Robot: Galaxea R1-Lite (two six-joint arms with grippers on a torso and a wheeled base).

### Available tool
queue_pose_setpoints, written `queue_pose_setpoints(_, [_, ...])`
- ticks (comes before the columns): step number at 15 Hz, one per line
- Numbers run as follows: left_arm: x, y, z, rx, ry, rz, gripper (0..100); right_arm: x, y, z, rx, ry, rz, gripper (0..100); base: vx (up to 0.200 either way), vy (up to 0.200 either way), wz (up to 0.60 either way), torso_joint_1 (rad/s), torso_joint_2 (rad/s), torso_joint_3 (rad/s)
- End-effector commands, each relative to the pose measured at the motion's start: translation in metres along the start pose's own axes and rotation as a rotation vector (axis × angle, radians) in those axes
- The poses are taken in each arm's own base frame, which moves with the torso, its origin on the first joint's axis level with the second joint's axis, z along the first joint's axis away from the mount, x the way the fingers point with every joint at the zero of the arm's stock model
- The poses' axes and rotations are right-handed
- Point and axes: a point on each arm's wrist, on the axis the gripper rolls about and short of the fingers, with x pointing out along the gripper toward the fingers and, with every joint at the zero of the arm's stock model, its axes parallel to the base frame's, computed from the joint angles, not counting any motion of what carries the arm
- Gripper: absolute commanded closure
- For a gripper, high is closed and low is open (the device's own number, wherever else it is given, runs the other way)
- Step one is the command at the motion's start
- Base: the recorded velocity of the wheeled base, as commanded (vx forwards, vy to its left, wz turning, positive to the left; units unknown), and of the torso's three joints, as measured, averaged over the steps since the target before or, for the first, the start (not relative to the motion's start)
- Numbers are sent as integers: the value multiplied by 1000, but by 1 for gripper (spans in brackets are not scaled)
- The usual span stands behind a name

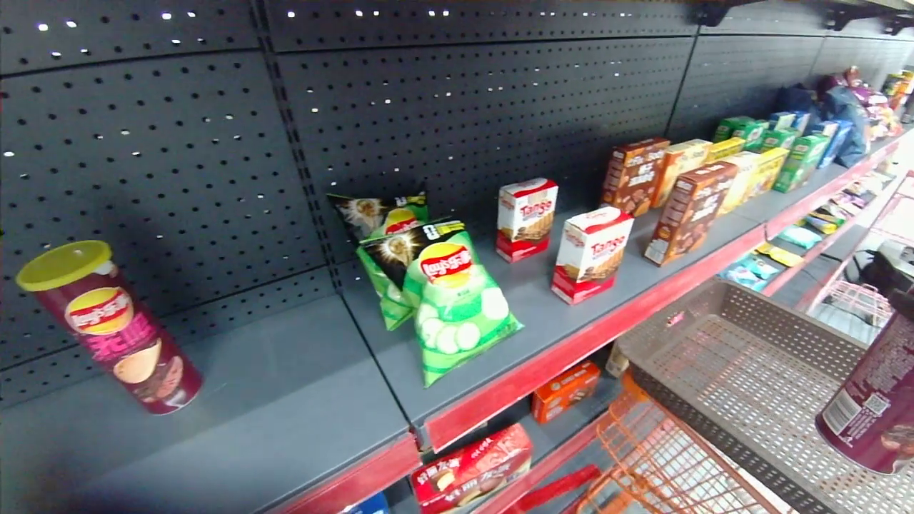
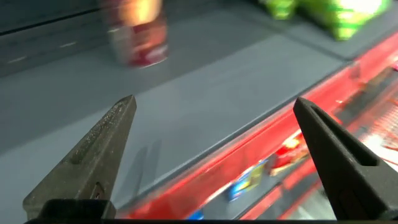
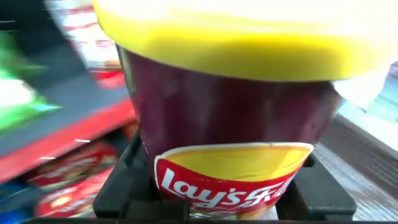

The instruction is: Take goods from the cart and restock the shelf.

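- Pegboard point(image 1: 428, 107) backs the grey shelf board point(image 1: 285, 400), which has a bare stretch right under my left gripper point(image 2: 213, 102).
- I judge the step in hand to be the carry from cart to shelf. The chip can point(image 3: 230, 124), maroon with a yellow lid, sits in my right gripper point(image 3: 221, 199) above the cart basket point(image 1: 721, 293), well short of the shelf.
- Right gripper: its fingers are pressed against the can's upper body from both sides, pinching it firmly.
- Next I would lift it over the red shelf lip point(image 1: 557, 357), swing it across to the bare board and set it down beside the shelved can point(image 1: 111, 328). That can stands beyond my left gripper, near the pegboard.
- Left gripper: its fingers are spread wide and hold nothing as it hovers over the board near the front edge.
- Green crisp bags point(image 1: 450, 300) lie between the two grippers.
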Motion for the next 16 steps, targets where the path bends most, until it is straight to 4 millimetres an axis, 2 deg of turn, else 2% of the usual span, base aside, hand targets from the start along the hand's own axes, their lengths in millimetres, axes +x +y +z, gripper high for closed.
queue_pose_setpoints(1, [0,0,0,-1,0,0,0,3,1,-3,-1,16,11,100,0,0,600,-2,-2,-2])
queue_pose_setpoints(10, [0,0,0,-1,0,0,0,0,3,-8,-4,29,46,100,0,0,600,2,0,2])
queue_pose_setpoints(12, [0,0,0,1,0,0,0,-5,2,-8,-1,15,62,100,0,0,0,0,0,0])
queue_pose_setpoints(13, [0,0,0,1,0,0,0,-16,1,-4,19,-26,97,100,0,0,0,0,0,0])
queue_pose_setpoints(14, [0,0,0,1,0,-1,0,-17,1,-4,21,-31,100,100,0,0,0,0,0,0])
queue_pose_setpoints(15, [0,0,0,1,0,2,0,-34,1,-3,43,-64,145,100,0,0,0,0,0,0])
queue_pose_setpoints(16, [0,0,0,-1,0,0,0,-35,1,-5,40,-56,151,100,0,0,0,0,0,0])
